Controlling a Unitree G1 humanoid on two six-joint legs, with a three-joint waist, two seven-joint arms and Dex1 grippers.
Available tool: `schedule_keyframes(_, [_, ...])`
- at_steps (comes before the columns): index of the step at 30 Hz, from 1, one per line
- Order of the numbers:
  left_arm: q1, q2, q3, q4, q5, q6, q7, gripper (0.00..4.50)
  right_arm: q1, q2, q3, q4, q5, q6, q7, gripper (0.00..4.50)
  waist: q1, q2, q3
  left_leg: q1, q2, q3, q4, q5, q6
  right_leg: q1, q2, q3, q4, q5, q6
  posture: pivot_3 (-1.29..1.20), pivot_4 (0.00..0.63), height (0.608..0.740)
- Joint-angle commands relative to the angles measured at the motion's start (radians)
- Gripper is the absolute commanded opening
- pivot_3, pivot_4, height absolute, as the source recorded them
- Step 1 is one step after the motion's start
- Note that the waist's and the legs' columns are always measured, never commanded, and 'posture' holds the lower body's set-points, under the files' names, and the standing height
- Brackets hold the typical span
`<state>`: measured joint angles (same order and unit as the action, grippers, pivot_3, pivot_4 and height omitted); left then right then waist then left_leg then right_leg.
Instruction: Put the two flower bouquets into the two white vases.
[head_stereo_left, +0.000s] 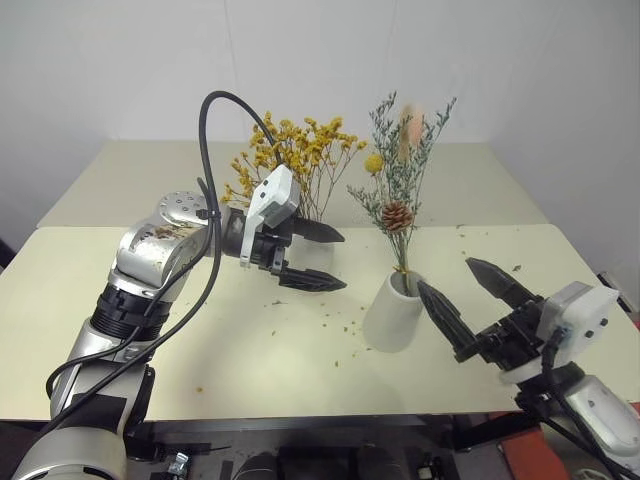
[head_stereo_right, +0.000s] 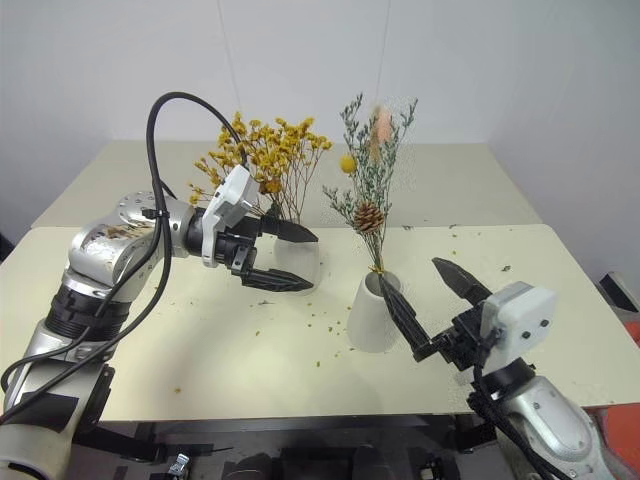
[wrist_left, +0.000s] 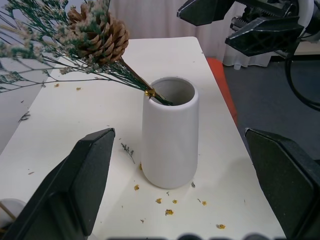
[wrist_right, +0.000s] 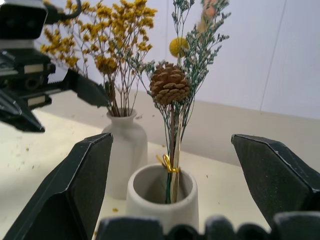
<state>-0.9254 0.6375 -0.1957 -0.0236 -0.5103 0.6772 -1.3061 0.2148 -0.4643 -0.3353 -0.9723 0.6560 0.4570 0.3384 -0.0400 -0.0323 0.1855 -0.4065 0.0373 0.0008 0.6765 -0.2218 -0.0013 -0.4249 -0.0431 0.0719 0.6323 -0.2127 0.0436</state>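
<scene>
Bouquets both stand in their vases already, by my judgement. The grey-green sprig bunch (head_stereo_left: 398, 190), with its brown pine cone, yellow ball flower and pink plume, rises nearly upright from the matte white cylinder vase (head_stereo_left: 393, 314), its stems tied with gold wire and leaning on the rim. My right hand (head_stereo_left: 470, 305) sits just beside that vase, on my right, fingers spread wide and holding nothing. The yellow-orange dried bunch (head_stereo_left: 295, 150) of tiny blossoms on thin brown stems stands in the rounded narrow-necked vase (wrist_right: 123, 145), further back on the pale surface (head_stereo_left: 230, 350). My left hand (head_stereo_left: 318, 258) hovers in front of it, also spread and empty. Crumbled petals scatter the surface. Any next move is simply drawing clear without brushing the brittle stems.
</scene>
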Motion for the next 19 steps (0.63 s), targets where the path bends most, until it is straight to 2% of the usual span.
schedule_keyframes(1, [0.016,0.006,0.062,-0.021,-0.029,-0.014,0.003,4.50,0.025,-0.075,-0.103,-0.030,0.054,0.000,0.042,4.46,0.000,0.000,0.000,0.000,0.000,0.000,0.000,0.000,0.000,0.000,0.000,0.000,0.000,0.000,0.000,0.00,0.150,0.740])
schedule_keyframes(5, [0.078,0.054,0.136,-0.049,-0.063,-0.018,-0.018,4.50,0.084,-0.199,-0.269,0.028,0.102,0.022,0.135,4.46,-0.001,0.000,0.000,0.000,0.000,0.000,0.000,0.000,0.000,0.000,0.000,0.000,0.000,0.000,0.000,0.00,0.150,0.740])
schedule_keyframes(10, [0.155,0.124,0.212,-0.060,-0.086,-0.054,-0.053,4.50,0.123,-0.312,-0.398,0.119,0.097,0.025,0.237,4.46,0.001,0.000,0.000,0.001,0.000,0.000,0.000,0.000,0.000,0.001,0.000,0.000,-0.001,0.000,0.000,0.00,0.150,0.740])
schedule_keyframes(13, [0.186,0.155,0.256,-0.059,-0.099,-0.054,-0.053,4.50,0.118,-0.341,-0.437,0.160,0.111,0.027,0.274,4.46,0.004,-0.001,0.000,0.001,0.000,0.000,0.000,0.000,0.000,0.001,0.000,0.000,-0.001,-0.003,-0.005,0.00,0.150,0.740])
schedule_keyframes(19, [0.255,0.211,0.321,-0.071,-0.109,-0.060,-0.040,4.50,0.103,-0.390,-0.456,0.212,0.106,0.023,0.356,4.46,0.004,-0.001,0.000,0.001,0.000,0.001,0.000,0.000,0.000,0.001,0.000,0.000,-0.001,-0.003,-0.005,0.00,0.150,0.740])
